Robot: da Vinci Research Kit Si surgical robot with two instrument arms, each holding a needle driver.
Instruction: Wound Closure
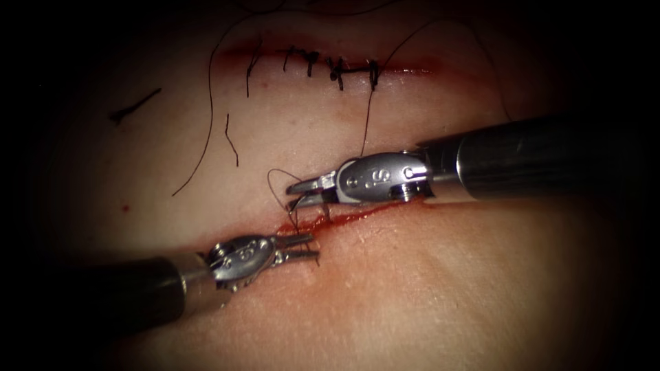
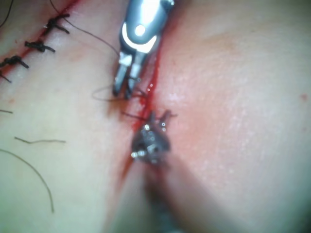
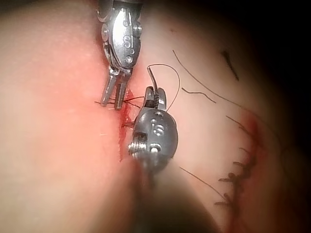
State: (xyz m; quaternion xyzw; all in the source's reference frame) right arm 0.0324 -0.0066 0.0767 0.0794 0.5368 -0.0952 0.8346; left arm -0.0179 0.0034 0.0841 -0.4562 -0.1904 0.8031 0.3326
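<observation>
On the tissue [image 1: 447,288], the lower cut [image 1: 357,214] lies wet with red fluid. My right tool [image 1: 297,192] reaches in from the right to the cut's left end. Its jaws look shut on a thin grey needle [image 3: 150,77], held near its tail and out of the tissue. A small loop of thread [image 1: 273,182] curls off it. My left tool [image 1: 311,248] comes from the lower left. Its jaws stand slightly open and hold nothing, right at the cut, where short dark thread strands [image 3: 104,102] cross. Both tools face each other closely in the left wrist view: right tool [image 2: 124,90], left tool [image 2: 158,116].
A second cut [image 1: 330,65] higher up carries several dark stitches. A long thread [image 1: 206,124] trails from it down the left side, and another strand [image 1: 366,117] drops behind my right tool. Cut thread pieces [image 1: 134,104] lie loose on the tissue at the left.
</observation>
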